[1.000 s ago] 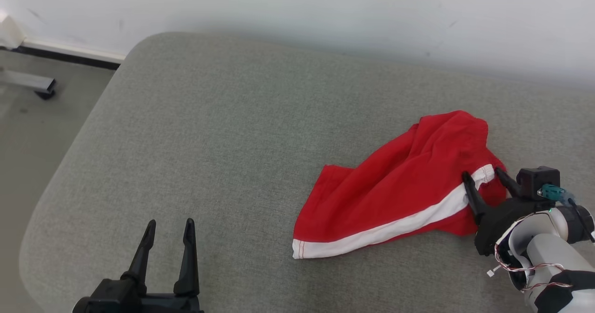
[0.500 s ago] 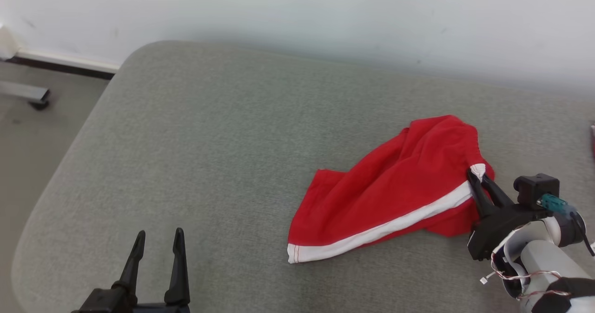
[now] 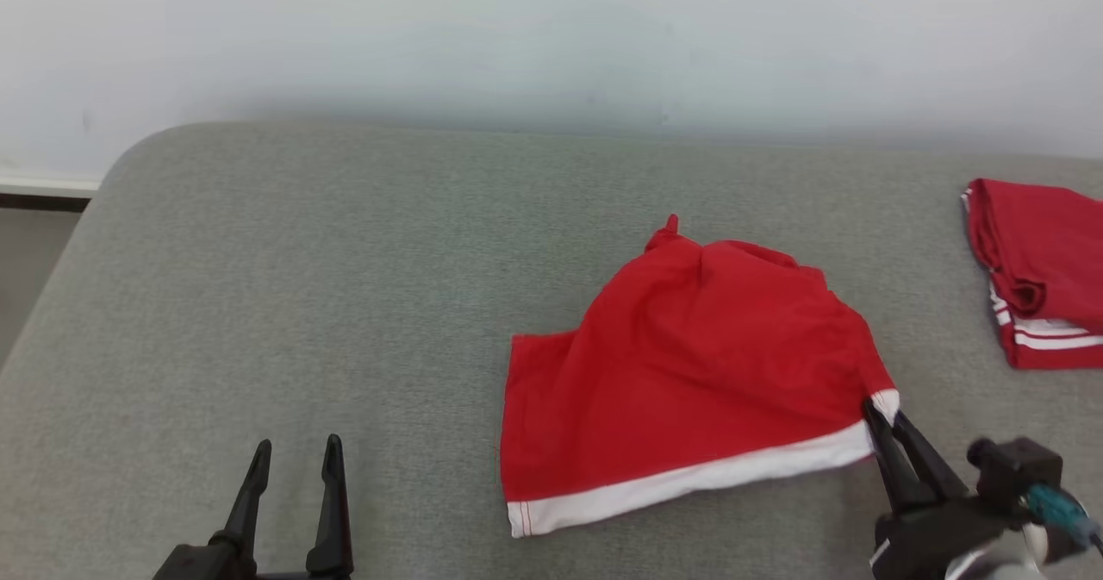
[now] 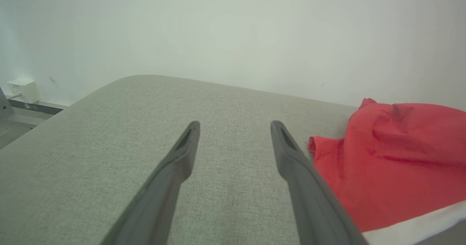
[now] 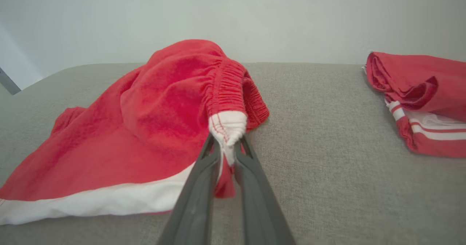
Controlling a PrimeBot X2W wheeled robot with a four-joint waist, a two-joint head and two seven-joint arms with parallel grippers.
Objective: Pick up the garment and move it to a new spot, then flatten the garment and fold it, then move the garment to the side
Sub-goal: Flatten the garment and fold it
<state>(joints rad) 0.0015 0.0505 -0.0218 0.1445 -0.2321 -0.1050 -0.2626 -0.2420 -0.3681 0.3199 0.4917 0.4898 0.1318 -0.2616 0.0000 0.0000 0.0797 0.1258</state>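
The garment [image 3: 689, 373] is a pair of red shorts with a white side stripe, lying crumpled on the grey cushion [image 3: 345, 261]. My right gripper [image 3: 886, 414] is shut on the garment's white-trimmed waistband corner at its right end; the right wrist view shows the garment [image 5: 145, 128] with that white corner pinched between the fingers of the right gripper [image 5: 227, 143]. At the lower left my left gripper [image 3: 296, 449] stands open over bare cushion, well left of the garment. In the left wrist view the left gripper [image 4: 235, 126] is open with the garment [image 4: 393, 157] to its right.
A second red garment [image 3: 1038, 270] with white stripes lies folded at the cushion's right edge, also seen as the folded garment [image 5: 422, 99] in the right wrist view. A pale wall [image 3: 551, 37] runs behind the cushion. The cushion's rounded left corner drops to the floor.
My right gripper closed on the garment's waistband corner and has dragged it, spreading the cloth. The head camera has turned right, bringing the folded garment into view.
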